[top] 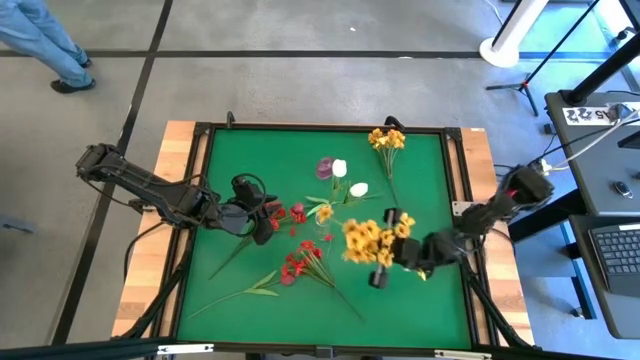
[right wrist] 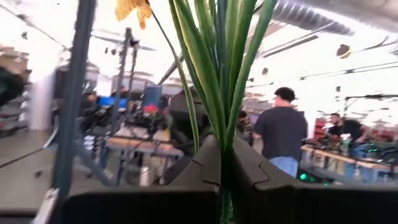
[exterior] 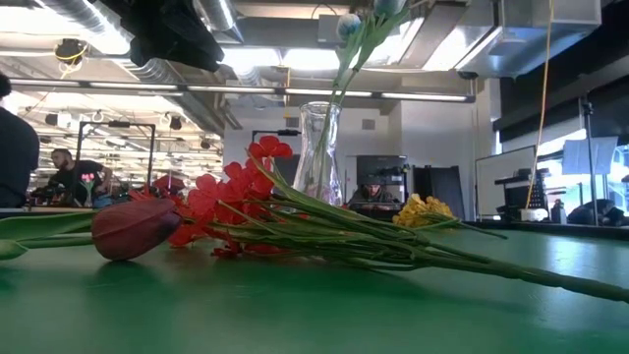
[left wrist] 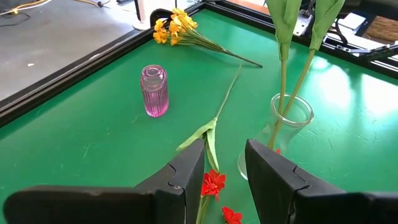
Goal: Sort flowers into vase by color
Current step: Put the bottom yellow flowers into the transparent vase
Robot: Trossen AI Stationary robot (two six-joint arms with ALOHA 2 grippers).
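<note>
Meanwhile, the right gripper (top: 384, 262) clamps yellow flowers (top: 368, 238) over the green table (top: 420, 180); the left gripper (left wrist: 224, 165) gapes above red flowers (top: 300, 265), near a pink vase (left wrist: 154, 91) and clear vase (left wrist: 291, 111).

**Room around your table**

You're on a grey floor (top: 300, 80) crossed by black tape lines (top: 140, 90). A side desk with a laptop (top: 618, 245) sits beside the table. Behind you: bright ceiling lights (exterior: 69, 44), exposed ducts (exterior: 511, 39), workbenches, and a person in a dark shirt (right wrist: 280, 134) standing there.
</note>
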